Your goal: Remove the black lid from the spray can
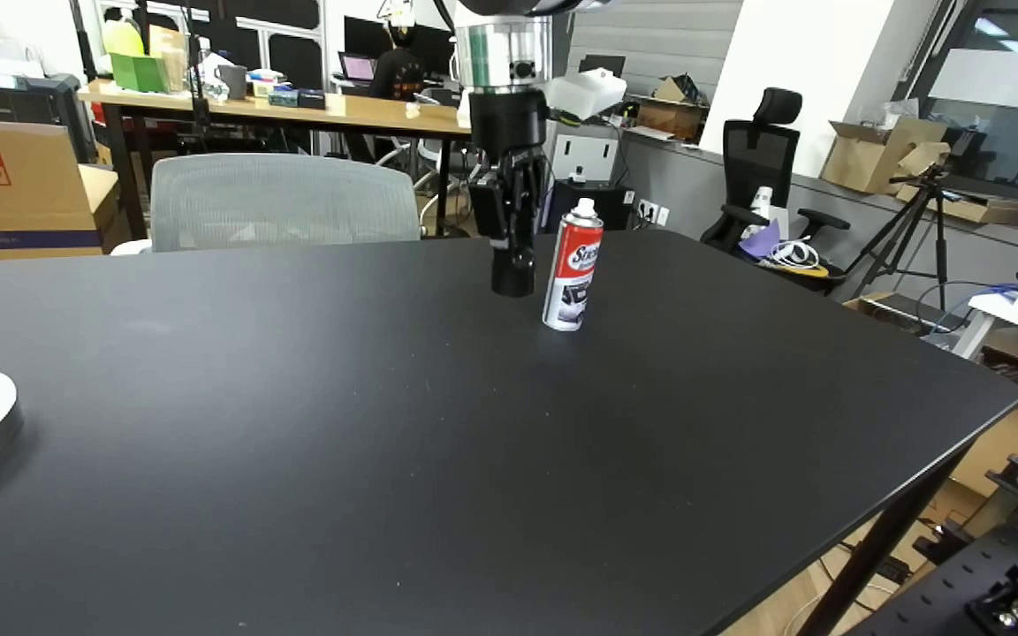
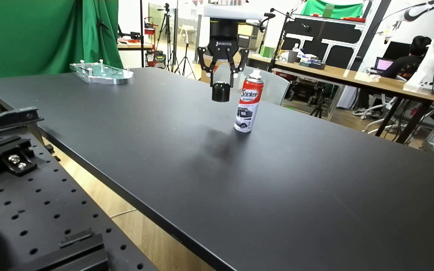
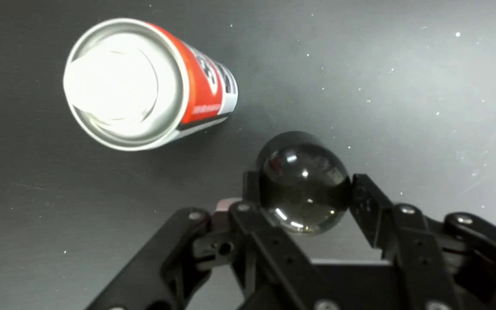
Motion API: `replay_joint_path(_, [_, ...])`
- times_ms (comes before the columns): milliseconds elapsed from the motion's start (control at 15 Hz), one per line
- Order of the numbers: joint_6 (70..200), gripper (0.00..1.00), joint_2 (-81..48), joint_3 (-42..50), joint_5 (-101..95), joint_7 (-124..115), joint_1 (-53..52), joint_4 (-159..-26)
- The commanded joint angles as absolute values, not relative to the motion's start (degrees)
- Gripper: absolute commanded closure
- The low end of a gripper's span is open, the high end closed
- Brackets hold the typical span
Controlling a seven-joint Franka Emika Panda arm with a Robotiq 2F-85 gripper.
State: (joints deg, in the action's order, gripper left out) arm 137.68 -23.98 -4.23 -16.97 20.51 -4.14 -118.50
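We see the black lid (image 2: 221,92), pinched across its wall by the gripper (image 2: 222,83), beside and apart from the upright spray can (image 2: 249,101). We judge the lid light, stiff and slick, best held by opposite sides.

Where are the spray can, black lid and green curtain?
Spray can (image 2: 248,103): in an exterior view, on its label.
Black lid (image 3: 305,185): in the wrist view, on its top.
Green curtain (image 2: 40,41): in an exterior view, on its fabric.
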Motion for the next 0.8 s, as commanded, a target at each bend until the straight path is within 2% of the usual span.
replay_joint_path(0, [137.52,0.69,-27.30,-4.48,-17.75,20.95,-4.47,-115.54])
replay_joint_path(733, [140.80,0.69,-32.55,-6.35,-16.32,23.13,-3.94,-113.20])
